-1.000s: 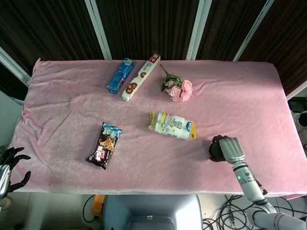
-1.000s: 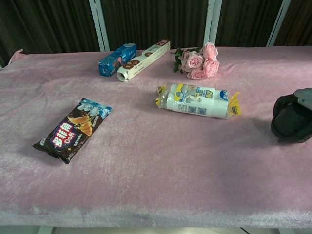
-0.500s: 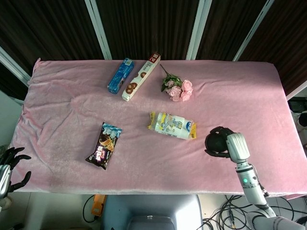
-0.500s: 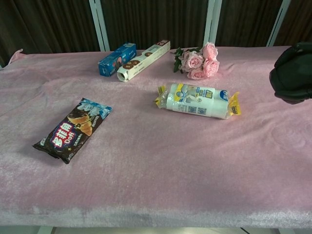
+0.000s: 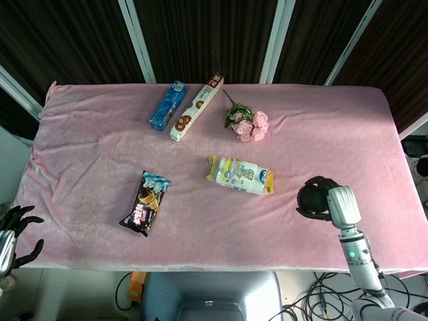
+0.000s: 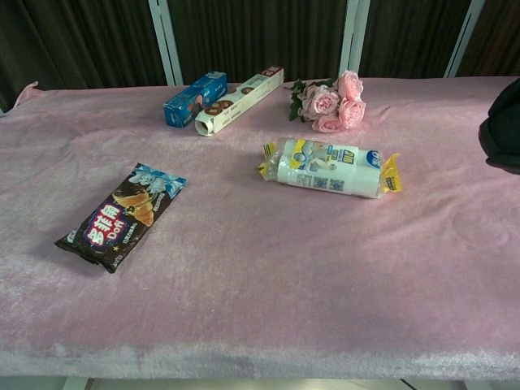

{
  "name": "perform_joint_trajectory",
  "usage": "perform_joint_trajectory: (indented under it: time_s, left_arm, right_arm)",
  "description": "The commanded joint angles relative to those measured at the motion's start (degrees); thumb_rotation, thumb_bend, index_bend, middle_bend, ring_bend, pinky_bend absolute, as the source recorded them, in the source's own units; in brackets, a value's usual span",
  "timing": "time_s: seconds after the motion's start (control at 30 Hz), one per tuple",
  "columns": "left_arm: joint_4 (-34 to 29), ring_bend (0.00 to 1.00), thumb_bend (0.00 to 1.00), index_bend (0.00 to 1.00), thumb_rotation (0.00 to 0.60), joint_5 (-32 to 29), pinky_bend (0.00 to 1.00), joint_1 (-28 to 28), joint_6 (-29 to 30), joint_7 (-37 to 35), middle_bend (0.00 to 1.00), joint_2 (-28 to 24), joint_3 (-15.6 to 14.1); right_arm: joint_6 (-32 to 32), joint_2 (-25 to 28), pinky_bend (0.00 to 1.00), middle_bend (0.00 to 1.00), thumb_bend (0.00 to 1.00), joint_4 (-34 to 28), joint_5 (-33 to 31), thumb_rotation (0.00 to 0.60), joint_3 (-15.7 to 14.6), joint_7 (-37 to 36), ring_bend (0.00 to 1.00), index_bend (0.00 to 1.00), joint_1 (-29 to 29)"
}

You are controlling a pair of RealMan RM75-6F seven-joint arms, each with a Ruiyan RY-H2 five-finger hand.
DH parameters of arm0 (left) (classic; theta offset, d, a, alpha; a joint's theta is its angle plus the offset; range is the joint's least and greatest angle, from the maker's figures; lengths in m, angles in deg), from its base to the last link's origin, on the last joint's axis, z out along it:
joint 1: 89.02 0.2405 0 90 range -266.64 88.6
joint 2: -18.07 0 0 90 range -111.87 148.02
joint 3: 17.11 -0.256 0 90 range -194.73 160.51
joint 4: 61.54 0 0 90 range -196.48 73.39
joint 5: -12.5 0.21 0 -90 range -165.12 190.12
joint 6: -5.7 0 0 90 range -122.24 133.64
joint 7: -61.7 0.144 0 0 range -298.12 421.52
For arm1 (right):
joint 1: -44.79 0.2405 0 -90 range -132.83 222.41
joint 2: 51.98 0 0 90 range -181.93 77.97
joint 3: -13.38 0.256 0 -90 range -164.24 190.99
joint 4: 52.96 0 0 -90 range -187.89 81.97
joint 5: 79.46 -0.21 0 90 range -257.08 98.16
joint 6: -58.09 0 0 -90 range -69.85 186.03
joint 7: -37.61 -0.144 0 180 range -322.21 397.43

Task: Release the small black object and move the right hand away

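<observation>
The pink velvet tablecloth (image 5: 100,154) spans the whole table. On it, from big to small: a white-and-yellow plastic pack (image 5: 239,174) near the centre, a long biscuit box (image 5: 196,108) at about 11 o'clock with a blue box (image 5: 168,105) just beside it, a dark snack bag (image 5: 145,202) at about 8 o'clock, and a pink rose bunch (image 5: 247,122) at about 1 o'clock.

The right hand (image 5: 329,202) sits at about 4 o'clock near the table's front right edge, its dark fingers (image 5: 314,180) curled around the small black object (image 5: 310,198). In the chest view only a dark mass (image 6: 504,126) shows at the right border, apparently raised off the cloth; hand and object cannot be told apart there. The hand appears to be grasping the object, so the release looks not yet done.

The next move, as I judge it, calls for lowering the object to the cloth, spreading the fingers fully so nothing drags it, then drawing the hand off toward 5 o'clock.

The object looks round, matt black and compact; finer detail is hidden by the fingers.

The left hand (image 5: 12,235) hangs off the table at about 8 o'clock, fingers spread, holding nothing.
</observation>
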Motion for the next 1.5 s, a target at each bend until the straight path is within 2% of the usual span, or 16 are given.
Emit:
perform_joint_trajectory:
  time_s: [0.03, 0.13, 0.27, 0.4, 0.5, 0.6, 0.73, 0.9, 1.03, 1.13, 1.2, 1.37, 1.5]
  left_arm:
    - [0.0, 0.07, 0.36, 0.36, 0.600, 0.0, 0.25, 0.0, 0.0, 0.0, 0.15, 0.0, 0.0]
    - [0.0, 0.07, 0.36, 0.36, 0.600, 0.0, 0.25, 0.0, -0.1, -0.1, 0.15, 0.0, 0.0]
    - [0.0, 0.07, 0.36, 0.36, 0.600, 0.0, 0.25, -0.1, -0.1, 0.0, 0.15, 0.0, 0.0]
    - [0.0, 0.07, 0.36, 0.36, 0.600, 0.2, 0.25, -0.1, -0.1, 0.0, 0.16, 0.0, -0.1]
    - [0.0, 0.07, 0.36, 0.36, 0.600, 0.2, 0.25, 0.0, 0.0, -0.1, 0.16, 0.0, 0.0]
    - [0.0, 0.07, 0.36, 0.36, 0.600, 0.2, 0.25, 0.0, 0.1, -0.1, 0.16, 0.0, 0.0]
    - [0.0, 0.07, 0.36, 0.36, 0.600, 0.2, 0.25, 0.0, 0.0, -0.1, 0.16, 0.0, 0.0]
    - [0.1, 0.07, 0.36, 0.37, 0.600, -0.1, 0.25, -0.1, -0.3, -0.2, 0.16, 0.0, 0.0]
    - [0.1, 0.07, 0.36, 0.37, 0.600, -0.1, 0.25, -0.2, -0.3, -0.1, 0.16, 0.0, 0.0]
    - [0.1, 0.07, 0.36, 0.36, 0.600, -0.2, 0.25, -0.1, -0.3, -0.5, 0.16, -0.1, 0.0]
    - [0.1, 0.07, 0.36, 0.37, 0.600, -0.2, 0.25, -0.1, -0.4, -0.6, 0.16, -0.2, 0.0]
    - [0.1, 0.07, 0.36, 0.37, 0.600, 0.1, 0.25, -0.2, -0.5, -0.7, 0.16, -0.2, -0.1]
    - [0.1, 0.07, 0.36, 0.37, 0.600, 0.1, 0.25, -0.2, -0.4, -0.7, 0.16, -0.2, -0.1]
  right_arm:
    - [-11.4, 3.7, 0.86, 0.58, 0.12, -9.6, -15.4, 0.600, 2.0, 27.8, 0.68, 0.69, -0.2]
    - [-10.1, 3.2, 0.86, 0.59, 0.12, -10.8, -14.2, 0.600, 2.4, 27.0, 0.68, 0.69, -0.1]
    - [-6.3, 2.2, 0.86, 0.59, 0.12, -9.3, -5.2, 0.600, 1.6, 12.2, 0.68, 0.69, -0.4]
    - [1.5, 0.7, 0.87, 0.59, 0.12, -5.1, 6.5, 0.600, -0.3, -10.4, 0.69, 0.69, -0.5]
    - [7.0, -0.8, 0.89, 0.59, 0.12, -1.4, 11.2, 0.600, -1.0, -19.7, 0.71, 0.69, -0.6]
    - [9.9, -1.8, 0.89, 0.59, 0.12, 1.3, 12.8, 0.600, -1.1, -23.1, 0.71, 0.69, -0.7]
    - [8.4, -1.8, 0.89, 0.59, 0.12, 2.5, 11.6, 0.600, -1.1, -21.2, 0.71, 0.69, -0.5]
    - [0.1, -1.7, 0.89, 0.59, 0.12, 4.7, 8.2, 0.600, -2.3, -10.0, 0.71, 0.69, 0.4]
    - [-1.1, -1.8, 0.89, 0.59, 0.12, 4.8, 7.6, 0.600, -2.4, -8.1, 0.71, 0.69, 0.5]
    - [-8.4, -3.5, 0.87, 0.59, 0.12, 8.1, 3.7, 0.600, -2.4, 0.6, 0.69, 0.68, 1.7]
    - [-10.4, -4.2, 0.86, 0.58, 0.12, 8.5, 1.7, 0.600, -1.6, 3.3, 0.68, 0.66, 2.1]
    - [-15.1, -3.9, 0.78, 0.57, 0.12, 8.3, -1.6, 0.600, -1.2, 9.1, 0.60, 0.62, 2.9]
    - [-18.4, -3.9, 0.70, 0.51, 0.12, 8.6, -3.6, 0.600, -1.6, 12.8, 0.50, 0.58, 3.3]
